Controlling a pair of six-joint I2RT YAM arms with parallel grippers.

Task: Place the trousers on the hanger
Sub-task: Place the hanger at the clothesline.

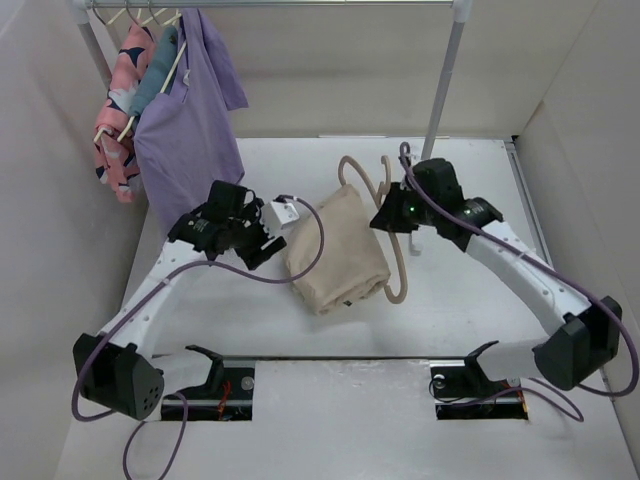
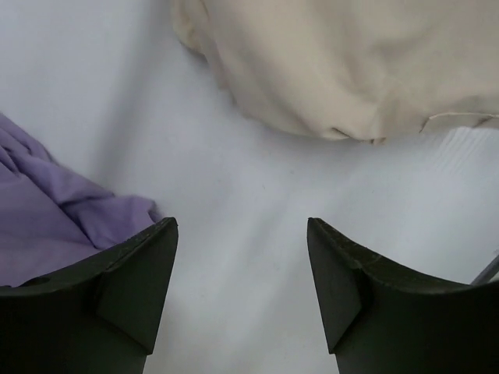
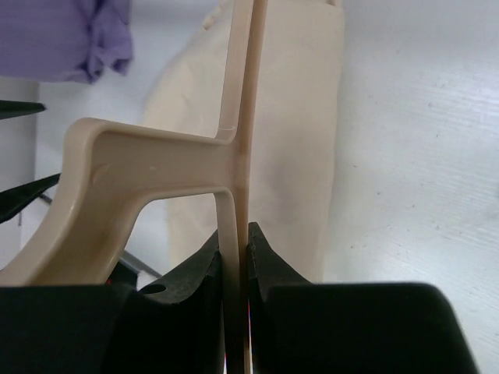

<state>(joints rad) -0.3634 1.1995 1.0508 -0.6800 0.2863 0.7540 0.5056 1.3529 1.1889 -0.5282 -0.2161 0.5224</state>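
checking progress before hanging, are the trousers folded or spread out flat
Folded. The trousers lie as one compact bundle on the table, no separate legs showing, with the hanger along their right edge.

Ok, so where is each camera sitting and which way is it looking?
Top external: above and behind the arm bases, looking down at the white table; left arm and right arm show.
Left wrist: on the left arm, facing down at the wrinkled cream-beige cloth trousers and purple cloth shirt; open left end effector shows.
Right wrist: on the right arm, looking along the thin pale beige looped hanger; right end effector shows, shut on it.
Shared: all three show the trousers.
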